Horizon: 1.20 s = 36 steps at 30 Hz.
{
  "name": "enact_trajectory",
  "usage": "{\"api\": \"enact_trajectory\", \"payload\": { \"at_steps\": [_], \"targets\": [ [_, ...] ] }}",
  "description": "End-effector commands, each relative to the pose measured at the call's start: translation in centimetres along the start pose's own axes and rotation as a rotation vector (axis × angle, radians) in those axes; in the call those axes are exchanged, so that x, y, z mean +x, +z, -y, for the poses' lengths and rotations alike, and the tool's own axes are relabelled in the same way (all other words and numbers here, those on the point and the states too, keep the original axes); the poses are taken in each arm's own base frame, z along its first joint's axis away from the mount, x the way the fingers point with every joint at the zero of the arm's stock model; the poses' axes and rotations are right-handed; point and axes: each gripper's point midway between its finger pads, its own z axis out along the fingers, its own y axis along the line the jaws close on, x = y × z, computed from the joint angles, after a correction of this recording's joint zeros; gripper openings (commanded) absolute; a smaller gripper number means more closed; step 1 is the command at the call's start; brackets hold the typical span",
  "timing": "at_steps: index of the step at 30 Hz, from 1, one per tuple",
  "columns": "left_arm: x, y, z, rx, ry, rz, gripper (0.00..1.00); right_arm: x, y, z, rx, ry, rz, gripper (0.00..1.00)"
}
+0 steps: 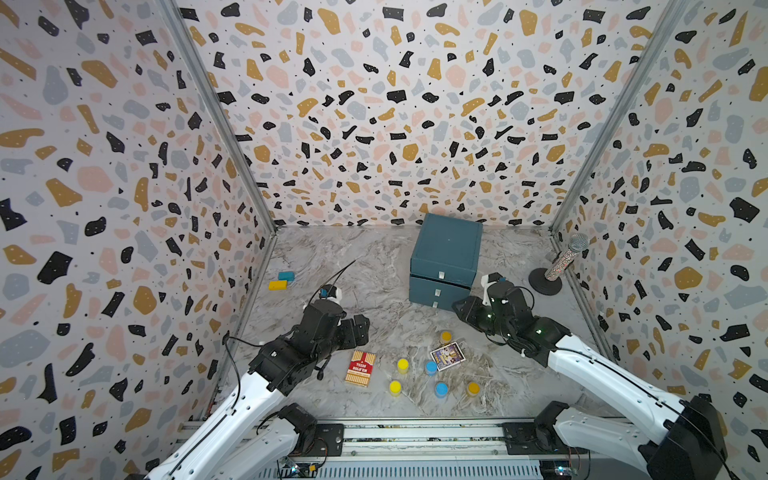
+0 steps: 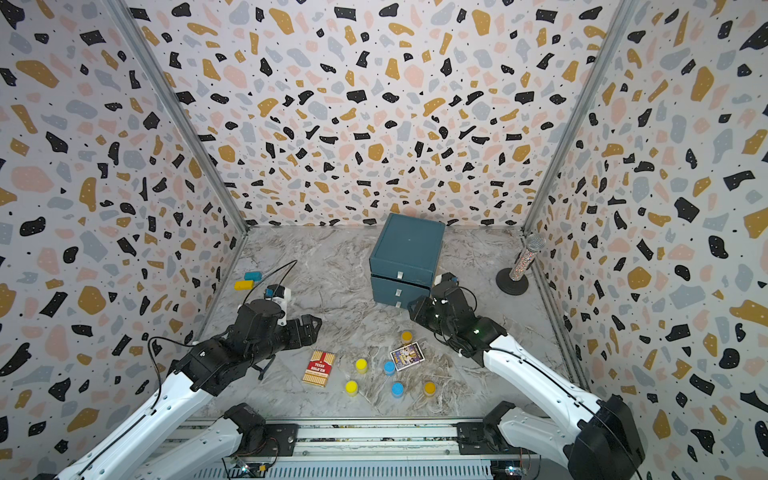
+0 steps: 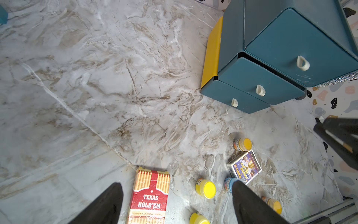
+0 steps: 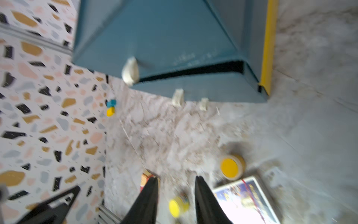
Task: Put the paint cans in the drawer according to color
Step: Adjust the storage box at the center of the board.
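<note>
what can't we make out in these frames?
- Inside the drawer chest: its fronts and top hide it in every view.
- Right wrist view: motion blur makes the print on the picture box unreadable.
- Left wrist view: a black finger covers part of one blue pot, and one yellow pot is cut by the frame edge.
- Both top views: the orange pot label is too small to read.
</note>
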Motion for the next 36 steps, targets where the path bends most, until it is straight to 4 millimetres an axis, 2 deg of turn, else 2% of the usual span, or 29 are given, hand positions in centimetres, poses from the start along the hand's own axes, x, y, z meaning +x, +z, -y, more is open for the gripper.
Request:
{"api": "enact_trajectory", "payload": {
  "at_steps": [1, 6, 13, 22, 29, 36],
  "targets": [
    [-0.5, -0.3, 0.0, 0.002, -0.007, 0.034, 0.91, -3.4, 0.6, -4.6, -0.130, 0.128, 0.111, 0.39],
    [-1.2, -0.9, 0.5, 0.019, -0.002, 0.052, 0.90, -4.6, 2.5, -6.0, -0.131, 0.194, 0.120, 0.41],
    [-2.0, -1.5, 0.9, 0.031, -0.002, 0.080, 0.90, -5.6, 3.1, -4.9, -0.100, 0.267, 0.191, 0.40],
    [-2.6, -2.2, 1.1, 0.036, 0.000, 0.101, 0.90, -5.3, 5.6, -4.1, -0.096, 0.371, 0.182, 0.35],
    [-2.7, -2.6, 1.0, 0.037, -0.001, 0.109, 0.90, -6.7, 5.5, -4.6, -0.108, 0.357, 0.244, 0.35],
    [-2.8, -2.8, 1.1, 0.037, 0.004, 0.112, 0.90, -6.5, 5.6, -3.7, -0.120, 0.395, 0.251, 0.35]
  ]
}}
